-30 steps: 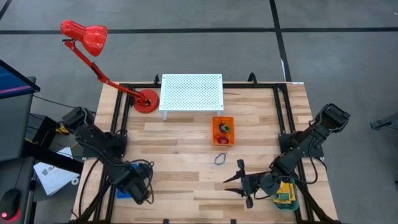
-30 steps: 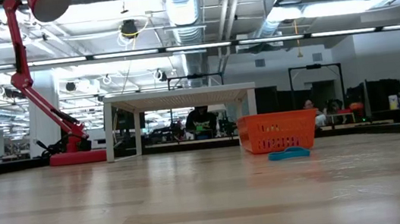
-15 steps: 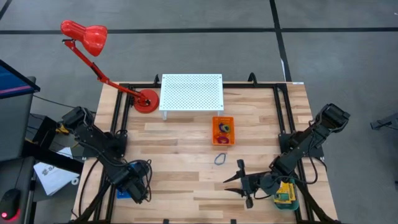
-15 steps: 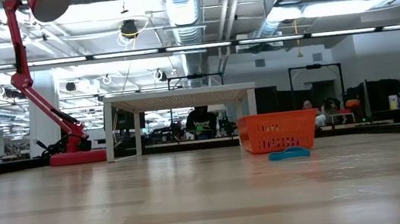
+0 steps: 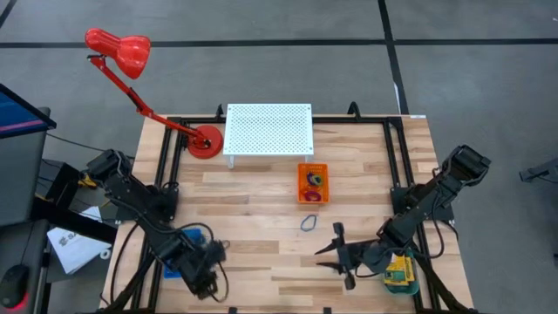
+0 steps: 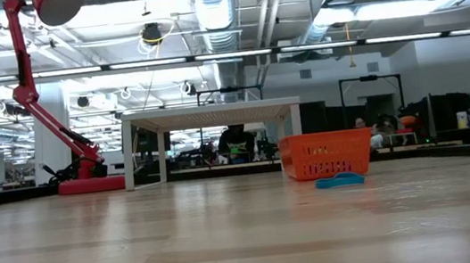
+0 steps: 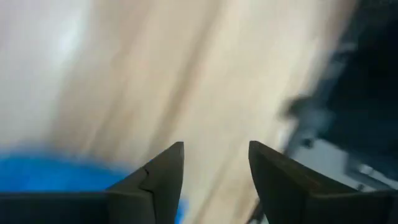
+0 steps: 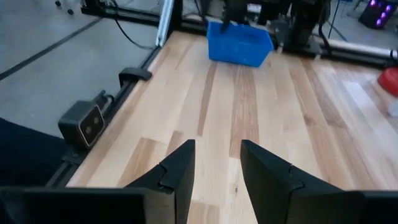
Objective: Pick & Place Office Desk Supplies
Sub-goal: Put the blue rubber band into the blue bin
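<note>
A blue rubber-band loop (image 5: 309, 222) lies flat on the wooden table near the middle, just in front of the orange tray (image 5: 314, 183), which holds coloured rubber-band rings. The loop (image 6: 340, 180) shows in the low view too. A yellow box (image 5: 399, 267) sits in the teal tray (image 5: 406, 286) at the near right. My left gripper (image 5: 209, 270) hangs open at the near left, beside the blue tray (image 5: 173, 269), nothing between its fingers (image 7: 163, 168). My right gripper (image 5: 336, 255) stands part open and well above the table, beside the teal tray, empty.
A white perforated stand (image 5: 268, 129) and the red lamp's base (image 5: 206, 141) are at the table's far side. Black rails (image 5: 166, 166) run along the left and right edges. Bare wood lies between the two grippers.
My left gripper has swung a short way toward the table's right, off the blue tray, and has turned at the wrist. My right arm has kept still.
</note>
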Robot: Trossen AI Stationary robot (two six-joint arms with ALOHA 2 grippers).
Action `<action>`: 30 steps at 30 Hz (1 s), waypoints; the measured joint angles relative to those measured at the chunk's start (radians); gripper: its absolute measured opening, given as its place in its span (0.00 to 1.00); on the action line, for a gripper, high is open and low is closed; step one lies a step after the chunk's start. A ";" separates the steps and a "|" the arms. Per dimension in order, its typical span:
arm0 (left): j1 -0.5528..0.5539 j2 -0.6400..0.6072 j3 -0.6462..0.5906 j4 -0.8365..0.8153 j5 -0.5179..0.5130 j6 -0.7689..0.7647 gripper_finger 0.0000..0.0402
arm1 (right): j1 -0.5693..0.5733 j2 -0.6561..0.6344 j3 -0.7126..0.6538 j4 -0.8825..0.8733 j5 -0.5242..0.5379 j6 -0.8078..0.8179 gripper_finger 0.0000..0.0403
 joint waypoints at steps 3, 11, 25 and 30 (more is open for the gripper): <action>0.014 0.000 0.000 0.206 -0.072 0.214 0.44 | -0.015 0.000 -0.002 -0.064 -0.001 0.053 0.31; 0.077 0.000 0.000 0.680 -0.259 0.898 0.38 | -0.088 0.000 -0.002 -0.402 -0.118 0.352 0.31; 0.153 0.001 -0.129 0.874 -0.260 1.025 0.36 | -0.043 0.000 -0.002 -0.668 -0.250 0.629 0.31; 0.142 0.001 -0.209 1.014 -0.260 1.005 0.36 | -0.029 0.000 -0.002 -0.699 -0.256 0.616 0.31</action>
